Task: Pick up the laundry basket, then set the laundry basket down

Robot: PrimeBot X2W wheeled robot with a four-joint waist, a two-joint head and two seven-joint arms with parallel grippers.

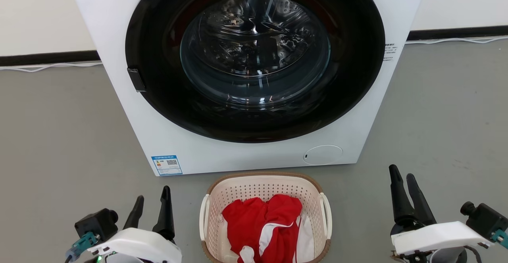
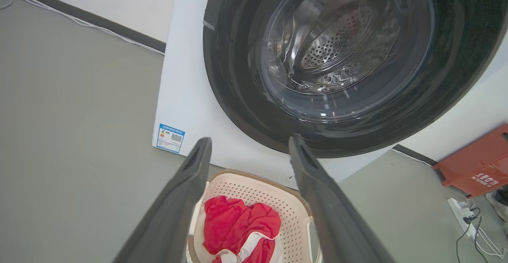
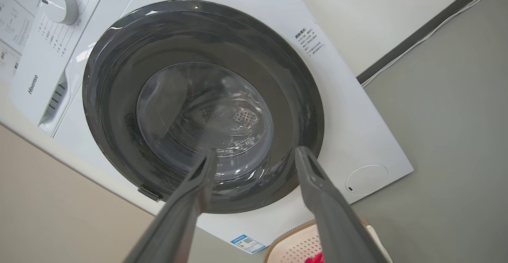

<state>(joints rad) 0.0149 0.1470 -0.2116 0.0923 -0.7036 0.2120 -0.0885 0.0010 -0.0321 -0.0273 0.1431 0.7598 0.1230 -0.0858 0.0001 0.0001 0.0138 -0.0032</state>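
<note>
Left and right jaws agape and empty, laundry basket (image 1: 262, 187) on floor (image 1: 59, 136) between them, clear of both

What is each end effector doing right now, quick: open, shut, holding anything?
Left end effector: open, holding nothing.
Right end effector: open, holding nothing.

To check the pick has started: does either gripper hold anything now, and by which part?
Nothing is held. Left gripper and right gripper are open, either side of the laundry basket, not touching it.
</note>
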